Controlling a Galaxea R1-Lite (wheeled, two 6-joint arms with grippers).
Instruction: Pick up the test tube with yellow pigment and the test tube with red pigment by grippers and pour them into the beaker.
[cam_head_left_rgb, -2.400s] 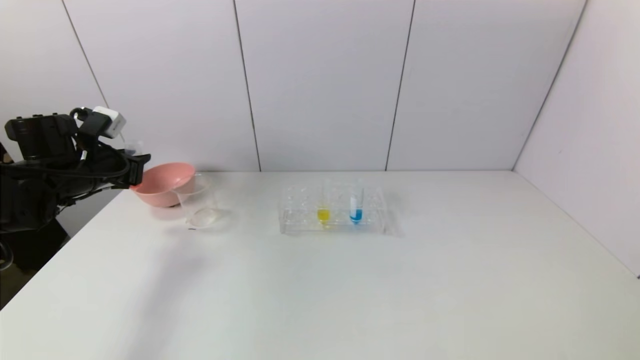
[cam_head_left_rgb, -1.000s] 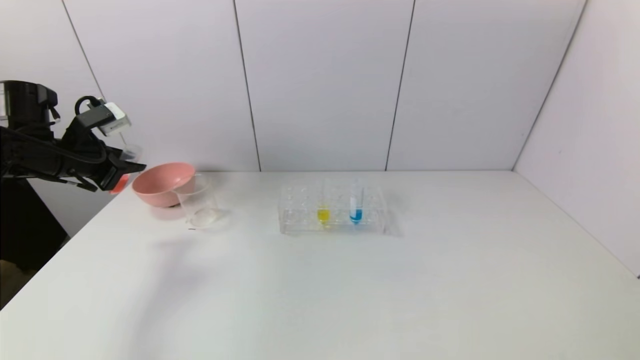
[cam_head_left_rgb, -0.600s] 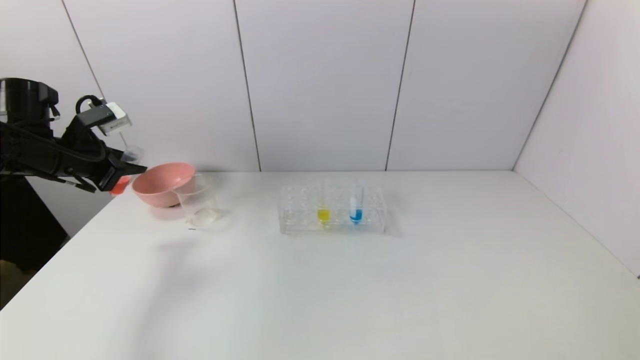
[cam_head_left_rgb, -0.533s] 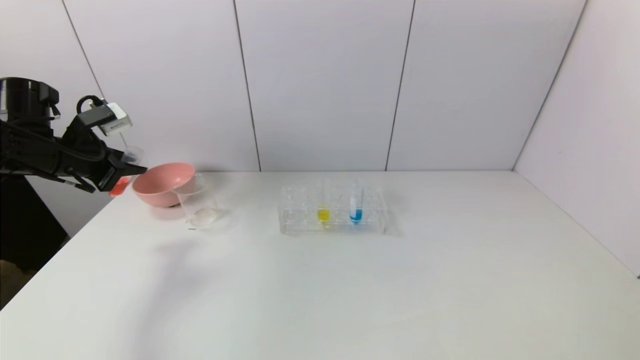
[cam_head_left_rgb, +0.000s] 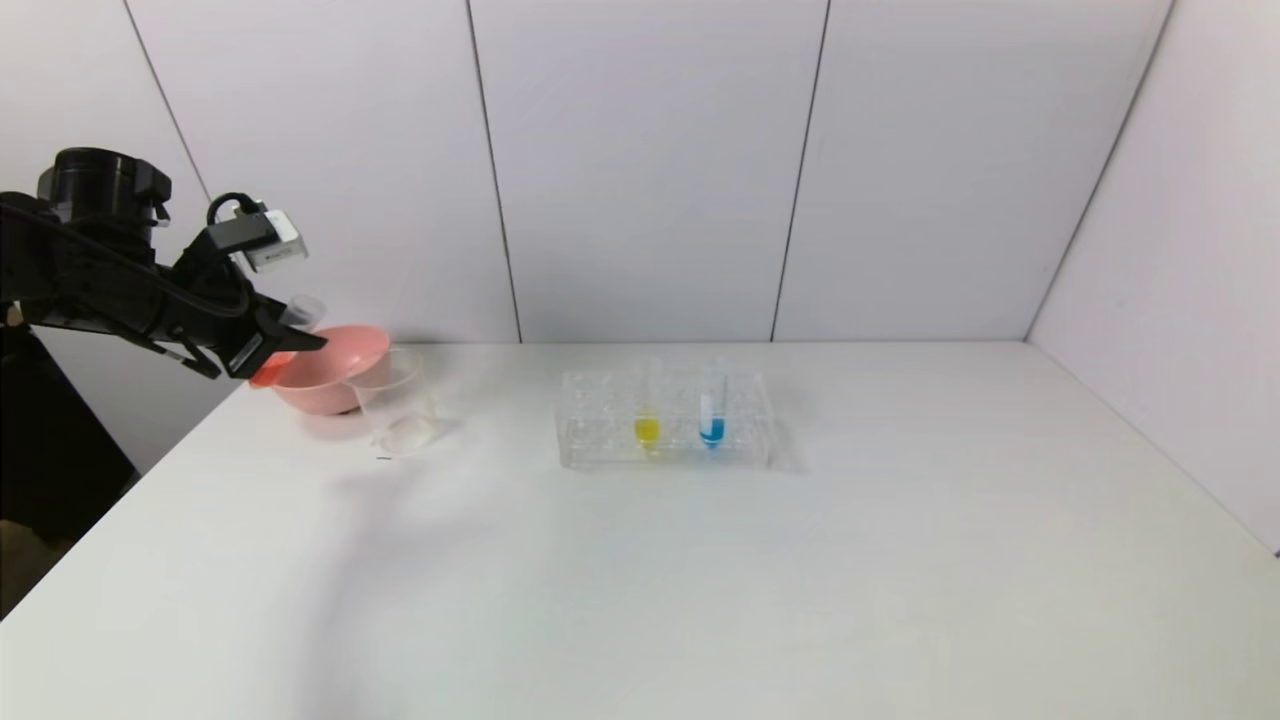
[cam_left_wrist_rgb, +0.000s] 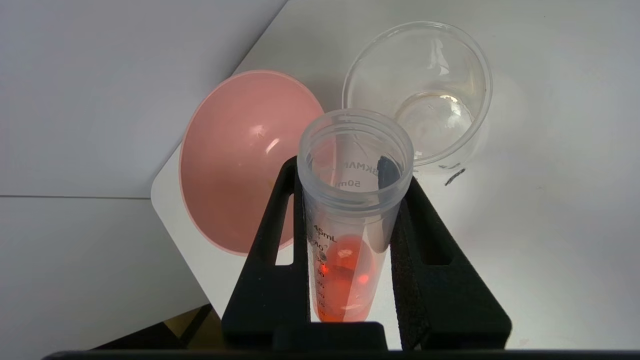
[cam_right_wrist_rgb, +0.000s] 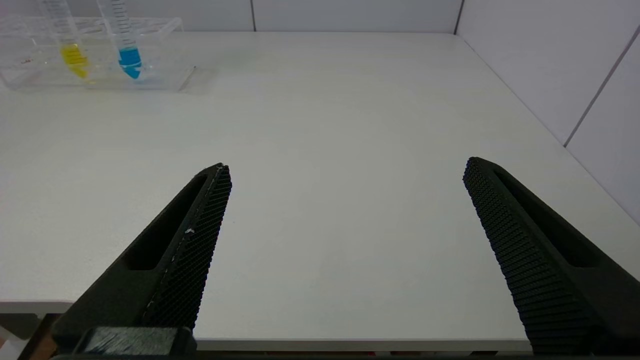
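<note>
My left gripper is shut on the test tube with red pigment, held tilted in the air above the table's far left corner. Its open mouth points toward the beaker, which stands empty just beyond it. The red liquid lies in the tube's lower part. The test tube with yellow pigment stands upright in the clear rack. My right gripper is open at the table's near edge, out of the head view.
A pink bowl sits beside the beaker, right under my left gripper. A tube with blue liquid stands in the rack next to the yellow one. White walls close the table at the back and right.
My left gripper has moved right, from beyond the table's left edge to above the pink bowl, carrying the red tube closer to the beaker.
</note>
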